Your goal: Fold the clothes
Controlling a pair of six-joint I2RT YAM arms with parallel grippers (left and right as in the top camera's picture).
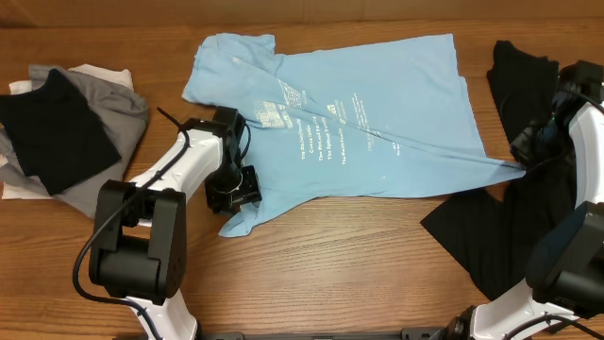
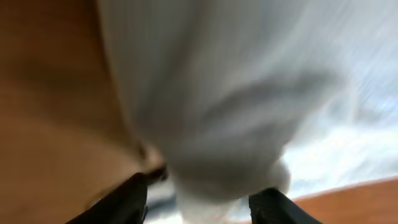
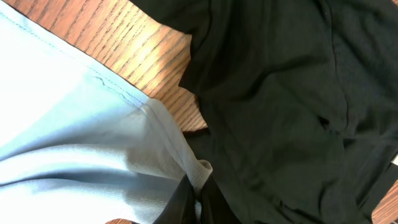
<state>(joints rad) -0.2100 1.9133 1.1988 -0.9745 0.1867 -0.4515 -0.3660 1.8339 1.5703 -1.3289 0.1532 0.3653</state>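
Wood-grain table (image 1: 359,246) fills the view, blue shirt (image 1: 377,104) spread between both pincers, long axis side to side, hem corner pointing at right pincer (image 3: 198,202) clamped on it, left pincer (image 2: 199,205) spread apart around bunched shirt fabric.

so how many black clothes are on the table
2: one black garment atop the left pile, and black cloth spread at the right edge, which may be more than one piece.

T-shirt (image 1: 377,94) centre, garment pile (image 1: 66,132) left, loose garment (image 1: 500,236) right
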